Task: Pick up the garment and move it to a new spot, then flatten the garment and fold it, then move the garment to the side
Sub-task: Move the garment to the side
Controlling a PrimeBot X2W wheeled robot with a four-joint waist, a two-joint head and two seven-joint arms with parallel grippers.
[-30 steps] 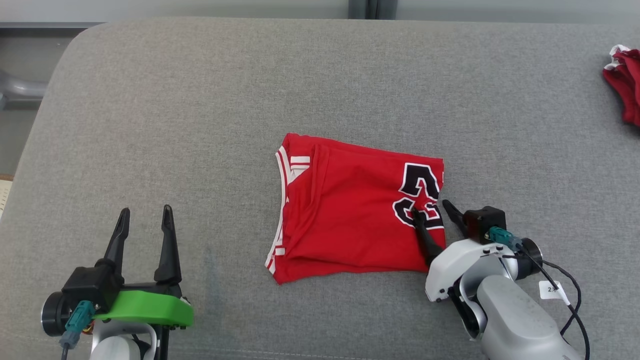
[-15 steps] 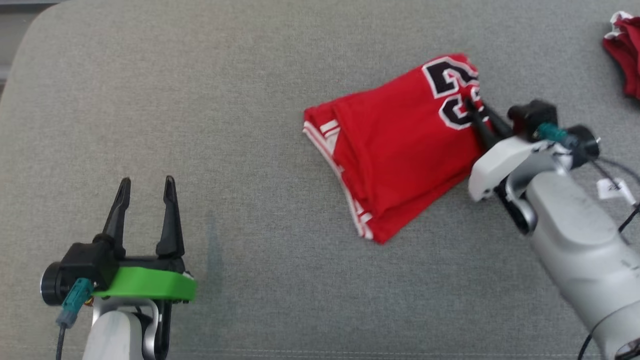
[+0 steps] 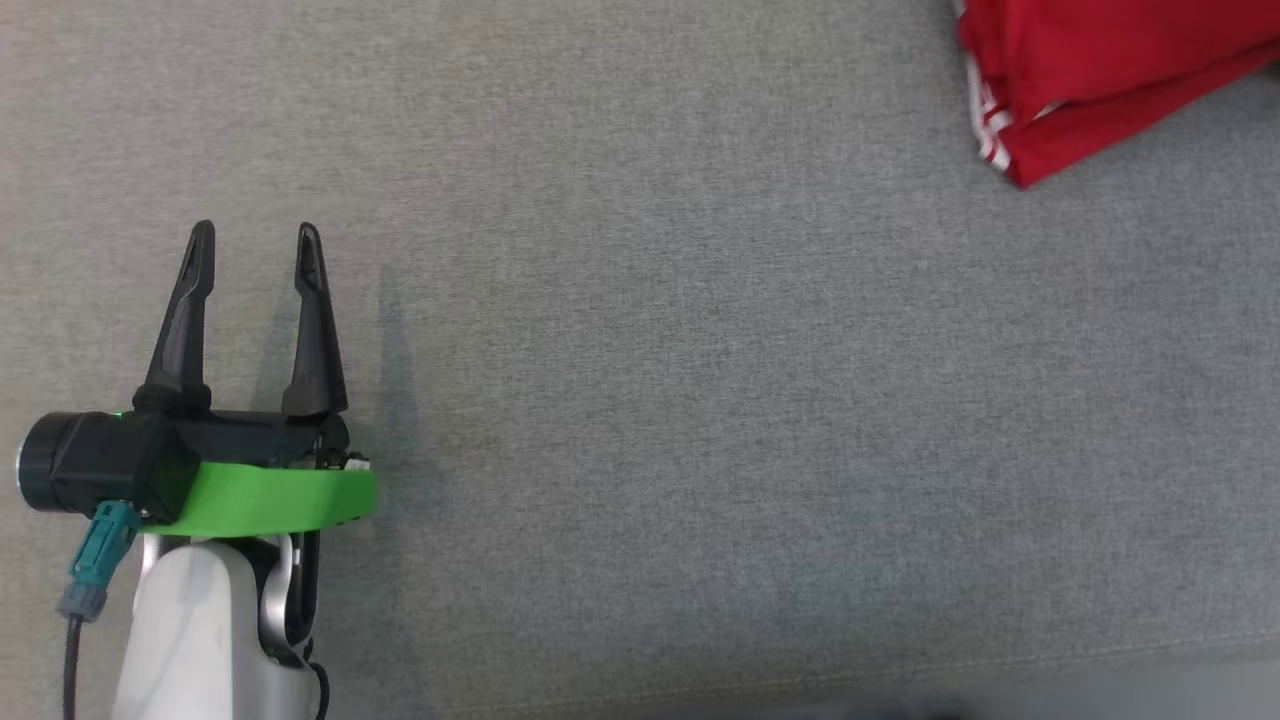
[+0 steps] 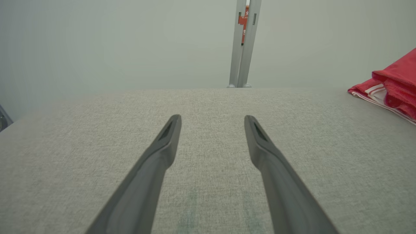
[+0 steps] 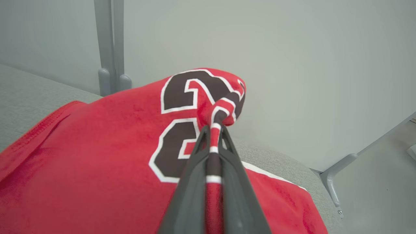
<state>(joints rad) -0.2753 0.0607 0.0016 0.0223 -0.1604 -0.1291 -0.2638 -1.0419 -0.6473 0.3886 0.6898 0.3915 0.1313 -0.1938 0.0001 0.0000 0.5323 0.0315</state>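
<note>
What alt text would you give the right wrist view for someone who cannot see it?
The right gripper has its two dark fingers pinched shut on a bunched fold of a red jersey, right at its black, white-outlined number. The jersey spreads below over a grey fabric surface, with a pale wall and a grey post behind.

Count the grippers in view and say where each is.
2. The left gripper is at the head view's lower left, open above the grey surface. The right gripper is in its wrist view, shut on the garment. None is hidden.
</note>
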